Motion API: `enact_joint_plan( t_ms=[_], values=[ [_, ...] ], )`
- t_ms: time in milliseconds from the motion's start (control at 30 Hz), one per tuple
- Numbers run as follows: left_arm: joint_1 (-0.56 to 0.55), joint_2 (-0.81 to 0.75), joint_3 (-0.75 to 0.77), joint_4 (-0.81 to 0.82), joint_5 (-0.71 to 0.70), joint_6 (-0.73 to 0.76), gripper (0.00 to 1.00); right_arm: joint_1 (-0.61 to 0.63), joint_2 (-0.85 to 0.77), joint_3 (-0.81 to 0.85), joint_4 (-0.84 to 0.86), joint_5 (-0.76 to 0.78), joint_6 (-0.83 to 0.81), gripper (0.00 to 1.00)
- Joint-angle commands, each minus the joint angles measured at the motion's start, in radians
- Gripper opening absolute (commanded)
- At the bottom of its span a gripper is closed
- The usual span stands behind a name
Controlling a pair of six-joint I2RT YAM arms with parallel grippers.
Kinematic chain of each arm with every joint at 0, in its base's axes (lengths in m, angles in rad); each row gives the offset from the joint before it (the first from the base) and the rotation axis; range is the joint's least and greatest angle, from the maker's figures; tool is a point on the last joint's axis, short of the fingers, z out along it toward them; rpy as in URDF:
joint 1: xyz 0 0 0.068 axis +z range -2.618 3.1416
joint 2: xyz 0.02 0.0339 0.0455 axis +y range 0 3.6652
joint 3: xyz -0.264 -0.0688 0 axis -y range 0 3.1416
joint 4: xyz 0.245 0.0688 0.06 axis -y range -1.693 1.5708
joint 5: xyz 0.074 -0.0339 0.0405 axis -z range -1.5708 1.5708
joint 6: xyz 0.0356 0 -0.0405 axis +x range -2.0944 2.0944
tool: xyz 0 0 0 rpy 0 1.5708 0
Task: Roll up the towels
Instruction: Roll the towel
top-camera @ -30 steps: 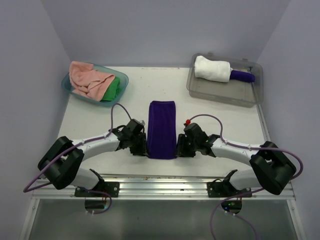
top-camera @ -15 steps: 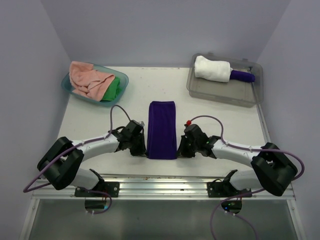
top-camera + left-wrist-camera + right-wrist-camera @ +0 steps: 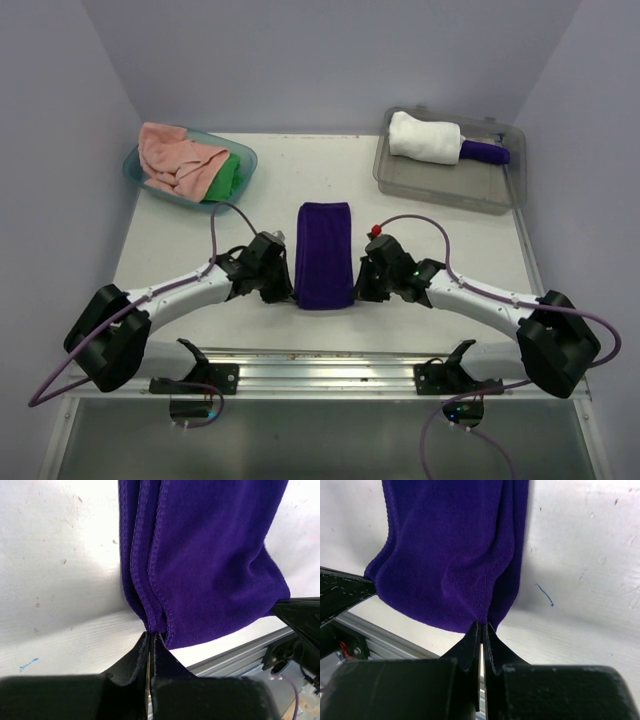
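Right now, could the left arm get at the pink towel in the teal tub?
Probably not yet. The left end effector is shut on the purple towel's near corner, so it is occupied. Otherwise nothing seems to stand between it and the teal tub holding the pink towel.

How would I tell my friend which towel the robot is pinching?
Look at the middle of the white table, between the two arms. The dark purple towel lies there, a long folded strip pinched at its near corners by the left gripper and right gripper. Other towels sit in the teal tub or grey tray; only this lies outside them.
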Motion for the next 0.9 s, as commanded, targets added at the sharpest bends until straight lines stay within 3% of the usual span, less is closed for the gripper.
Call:
enact_joint_plan(
  t_ms=[0,367,867],
  values=[
    [-0.002,-0.011,0.065,-0.016,-0.063,-0.044,0.00,0.002,0.007,0.083,-0.032,0.090,-0.038,0.00],
    [0.012,0.136,0.217,-0.009,-0.129,-0.024,0.00,-0.008,0.136,0.228,-0.045,0.197,-0.080,0.00],
    [0.089,0.302,0.200,0.054,-0.182,0.023,0.00,-0.030,0.306,0.284,-0.036,0.268,-0.091,0.00]
  ],
)
